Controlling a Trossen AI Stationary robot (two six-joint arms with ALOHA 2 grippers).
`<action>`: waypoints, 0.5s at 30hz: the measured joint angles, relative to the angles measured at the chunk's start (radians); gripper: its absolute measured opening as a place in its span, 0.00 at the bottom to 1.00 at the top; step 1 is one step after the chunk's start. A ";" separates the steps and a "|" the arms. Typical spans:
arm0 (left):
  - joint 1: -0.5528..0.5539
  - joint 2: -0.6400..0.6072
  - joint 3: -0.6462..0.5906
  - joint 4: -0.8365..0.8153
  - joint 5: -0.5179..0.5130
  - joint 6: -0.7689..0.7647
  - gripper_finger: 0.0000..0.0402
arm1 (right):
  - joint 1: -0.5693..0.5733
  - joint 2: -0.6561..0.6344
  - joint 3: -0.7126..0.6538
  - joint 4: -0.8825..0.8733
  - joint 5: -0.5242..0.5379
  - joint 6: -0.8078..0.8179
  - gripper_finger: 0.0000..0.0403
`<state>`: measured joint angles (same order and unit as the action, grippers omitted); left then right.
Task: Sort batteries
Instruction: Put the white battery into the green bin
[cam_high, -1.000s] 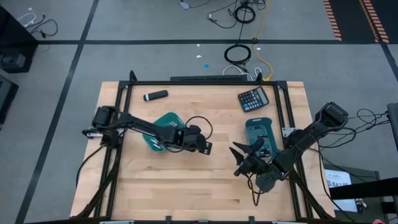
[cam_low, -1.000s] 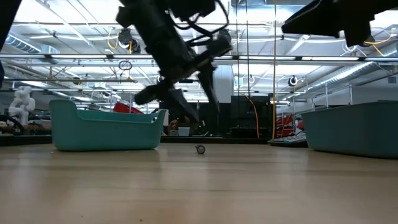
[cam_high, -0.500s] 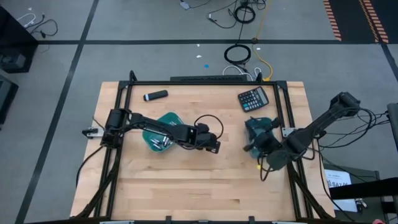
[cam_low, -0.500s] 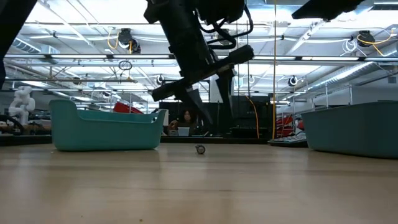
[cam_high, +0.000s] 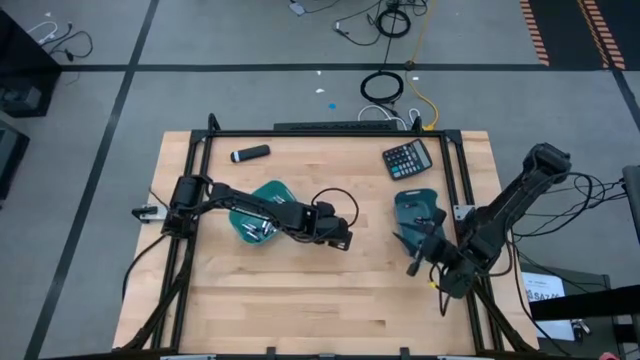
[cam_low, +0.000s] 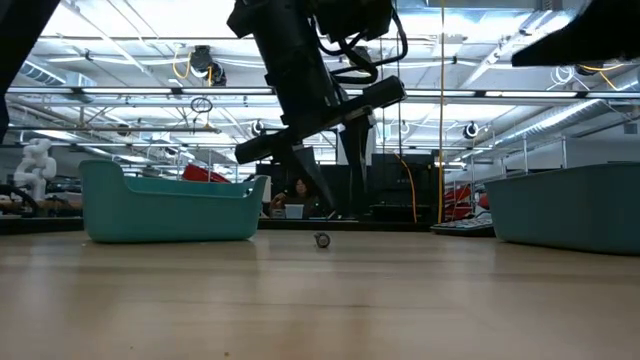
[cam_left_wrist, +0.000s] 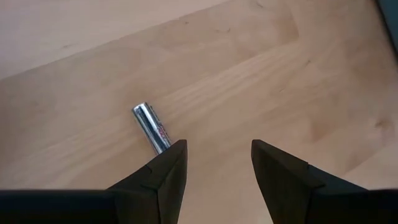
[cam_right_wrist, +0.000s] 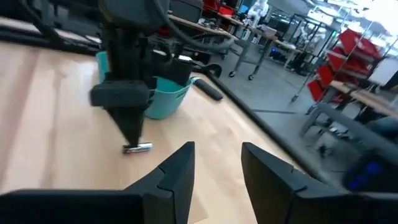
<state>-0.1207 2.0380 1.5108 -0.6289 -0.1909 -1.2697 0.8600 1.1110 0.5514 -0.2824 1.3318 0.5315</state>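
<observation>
One silvery battery lies on its side on the bare wood near the table's middle; it also shows in the low view and the right wrist view. My left gripper is open and hangs just above it, fingers pointing down, one fingertip in front of the battery's near end. A teal bowl holds several batteries. My right gripper is open and empty, in the air just near of the teal tray.
A calculator lies at the far right and a black marker-like cylinder at the far left. The bowl and the tray stand either side of the open wood where the battery lies.
My left gripper has hardly moved and stands over the lone battery, still open. My right gripper has shifted a little to the right, by the teal tray. The battery has not moved.
</observation>
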 joint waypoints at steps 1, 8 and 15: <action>0.001 0.000 0.000 0.002 0.000 0.000 0.47 | 0.012 0.000 -0.019 0.024 0.003 0.024 0.31; 0.016 0.018 0.000 0.013 0.004 -0.026 0.47 | 0.073 0.000 -0.119 0.176 0.026 0.018 0.31; 0.017 0.044 -0.002 -0.003 0.011 -0.047 0.47 | 0.078 0.000 -0.125 0.197 0.028 -0.024 0.31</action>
<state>-0.1037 2.0824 1.5092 -0.6316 -0.1804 -1.3163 0.9382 1.1110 0.4263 -0.0850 1.3602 0.5079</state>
